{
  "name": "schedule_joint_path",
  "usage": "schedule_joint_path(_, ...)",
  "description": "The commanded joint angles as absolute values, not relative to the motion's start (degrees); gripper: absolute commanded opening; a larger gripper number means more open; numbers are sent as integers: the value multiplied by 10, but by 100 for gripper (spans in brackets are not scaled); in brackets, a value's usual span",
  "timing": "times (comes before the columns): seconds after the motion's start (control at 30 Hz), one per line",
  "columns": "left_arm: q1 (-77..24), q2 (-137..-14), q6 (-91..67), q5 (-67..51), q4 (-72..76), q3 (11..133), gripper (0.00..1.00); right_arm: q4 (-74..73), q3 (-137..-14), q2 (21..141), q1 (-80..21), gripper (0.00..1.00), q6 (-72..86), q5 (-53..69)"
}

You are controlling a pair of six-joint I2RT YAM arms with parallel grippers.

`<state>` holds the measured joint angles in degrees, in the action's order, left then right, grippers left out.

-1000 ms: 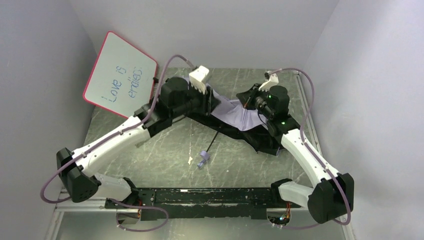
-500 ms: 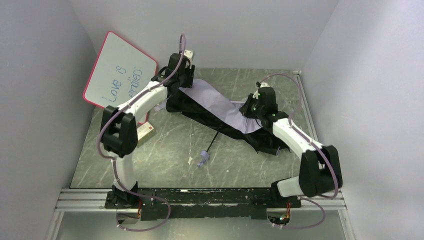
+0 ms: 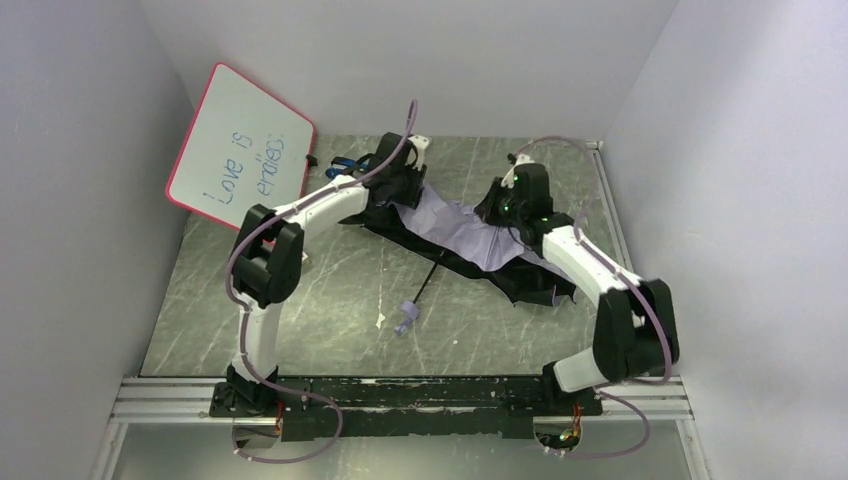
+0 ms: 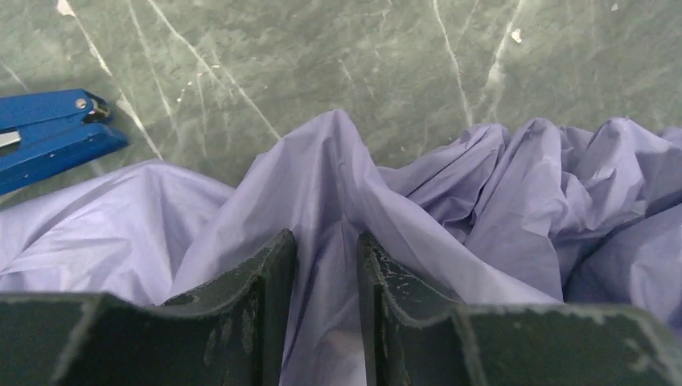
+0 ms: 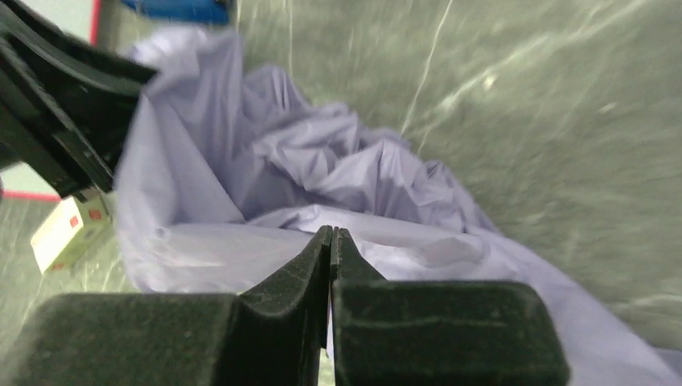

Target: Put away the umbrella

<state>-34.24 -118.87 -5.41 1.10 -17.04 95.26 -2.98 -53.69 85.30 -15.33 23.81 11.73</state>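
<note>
**Inspector:** Location and grip?

**Surveyor:** The umbrella (image 3: pixel 455 228) lies unfolded across the rear of the table (image 3: pixel 330 290), with its handle (image 3: pixel 405 318) toward the near side; the left gripper (image 4: pixel 326 249) has its part-open fingers around a ridge of lilac canopy; the right gripper (image 5: pixel 331 237) has its fingers pressed together; whether cloth is caught between them cannot be told.

**Inspector:** Risks?

**Surveyor:** In my judgement, the thin fabric may slip free or tear if the arms pull against each other; ribs may snag or bend under the bunched cloth; the blue stapler (image 4: pixel 48 133) sits just beside the canopy and could be dragged along.

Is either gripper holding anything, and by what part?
The left gripper holds nothing yet, its fingers still apart around a fold of the umbrella's lilac canopy; the right gripper apparently pinches an edge.
</note>
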Motion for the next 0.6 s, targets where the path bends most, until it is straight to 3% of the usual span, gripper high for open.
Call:
schedule_joint_path(0.0, -287, -1126, -82, -23, -175, 979, 40, -92, -573, 762, -146, 6, 216, -19)
schedule_joint_path(0.23, -187, -1078, -95, 30, -166, 952, 41, -180, -586, 730, -106, 0, 283, -280)
schedule_joint_path(0.57, -157, -1159, -63, 31, -205, 968, 33, -276, -604, 890, 25, 0, 387, -272)
